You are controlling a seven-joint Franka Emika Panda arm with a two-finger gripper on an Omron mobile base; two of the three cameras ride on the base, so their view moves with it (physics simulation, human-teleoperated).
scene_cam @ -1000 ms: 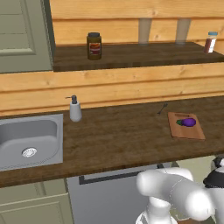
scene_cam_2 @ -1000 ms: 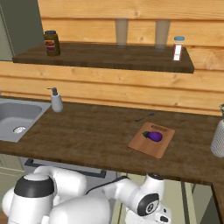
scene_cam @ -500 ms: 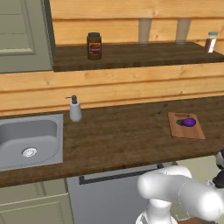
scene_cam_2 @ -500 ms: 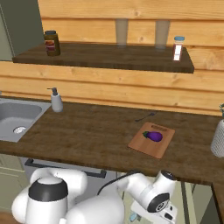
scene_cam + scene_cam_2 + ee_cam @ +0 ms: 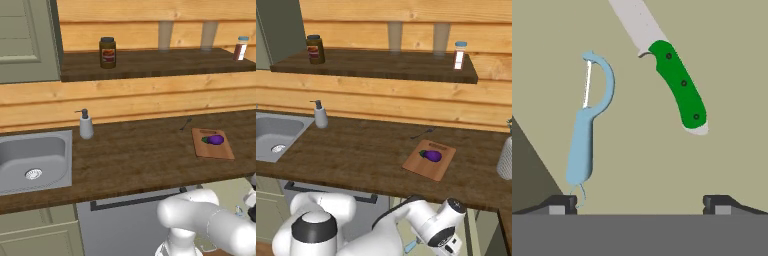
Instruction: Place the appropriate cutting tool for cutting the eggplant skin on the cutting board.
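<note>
The gripper [image 5: 640, 202] hangs with its jaws spread wide and empty above a flat beige surface [image 5: 732, 75], where a light blue peeler [image 5: 584, 132] lies beside a green-handled knife [image 5: 679, 90], the two apart. On the dark wooden counter [image 5: 361, 155], the cutting board [image 5: 428, 160] sits near the right end towards the front edge, with the eggplant [image 5: 431, 156] resting on it.

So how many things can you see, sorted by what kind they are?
Cutting tools: 2, a light blue peeler and a green-handled knife
Vegetables: 1, the eggplant
Boards: 1, the cutting board
Jars and bottles on the shelf: 2, and
Soap dispensers: 1
Total of these: 7
</note>
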